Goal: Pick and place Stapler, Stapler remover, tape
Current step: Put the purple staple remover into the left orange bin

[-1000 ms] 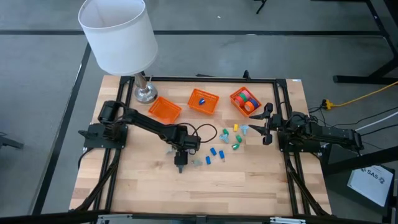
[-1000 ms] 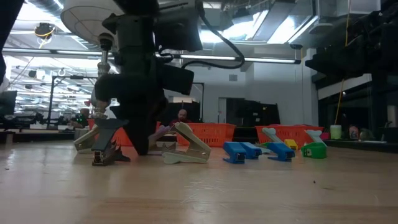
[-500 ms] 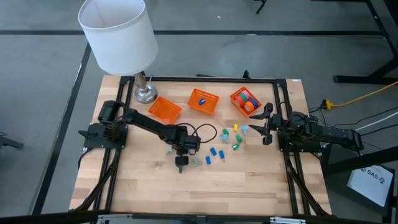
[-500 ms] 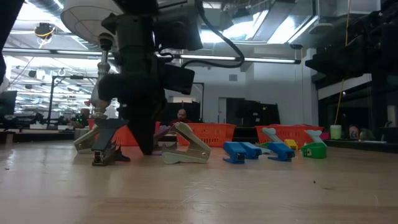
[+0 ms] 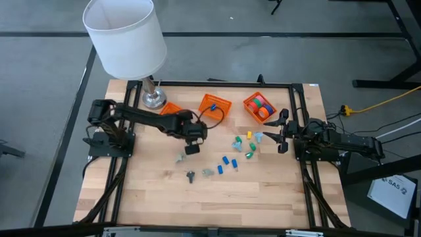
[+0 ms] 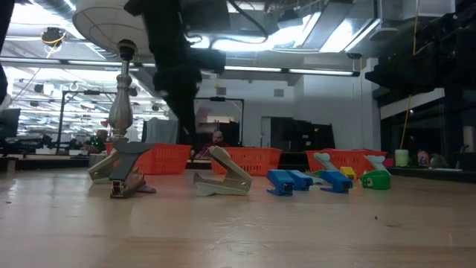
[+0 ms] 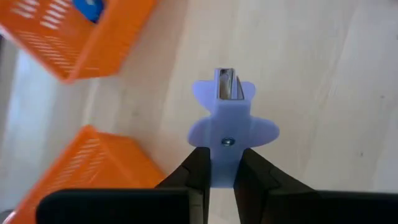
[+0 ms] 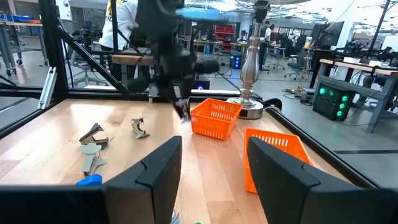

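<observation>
My left gripper (image 5: 191, 149) hangs above the table near the left orange basket (image 5: 172, 115), shut on a lavender staple remover (image 7: 227, 118). Three more staple removers (image 5: 180, 157) (image 5: 190, 175) (image 5: 208, 172) lie on the wood, nearer the front. Small blue staplers (image 5: 227, 162) lie to their right. Tape rolls (image 5: 262, 105) in red, green and orange sit in the right basket (image 5: 248, 103). My right gripper (image 5: 283, 131) waits open at the table's right side, with nothing between its fingers. My left gripper pinches the staple remover's back end (image 7: 225, 167) between its two fingers (image 7: 198, 177). The fingers come from above, pointing down. The remover hangs below them, lifted clear of the table, with its winged grips and metal jaws (image 7: 226, 84) pointing away from the gripper.
A middle orange basket (image 5: 216, 106) holds one blue piece. A lamp with a white shade (image 5: 125, 33) stands on its metal base (image 5: 154, 99) at the far left. Green, yellow and pale pieces (image 5: 250, 145) lie before the right gripper. Bare wood fills the front of the table.
My left gripper has risen and gone toward the table's far edge, nearer the left basket, taking the lavender staple remover with it. The remover, down among the others before, now hangs clear of the wood. The other removers have stayed where they were.
</observation>
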